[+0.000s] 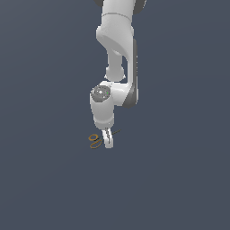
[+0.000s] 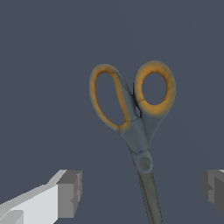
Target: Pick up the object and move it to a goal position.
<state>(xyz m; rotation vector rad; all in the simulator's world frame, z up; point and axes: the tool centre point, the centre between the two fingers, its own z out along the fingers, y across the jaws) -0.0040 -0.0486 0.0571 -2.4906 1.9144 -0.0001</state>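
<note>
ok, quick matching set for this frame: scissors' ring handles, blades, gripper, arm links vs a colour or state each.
Column A:
1. ring handles
2. blades
3. gripper
4. arm links

Column B:
a. white
b. orange-yellow
c. open, fingers either side of the scissors
d. thin, dark grey

Pairs: 1-b, 2-d, 3-c, 4-a

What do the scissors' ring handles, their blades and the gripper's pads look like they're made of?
Scissors: the ring handles look like matte orange-yellow plastic or rubber fading to grey, without shine. The blades are dull grey-green, probably metal, though the render shows no gleam. The gripper has white smooth fingers with dark grey blocky pads, possibly rubber; flat shading leaves that open.
</note>
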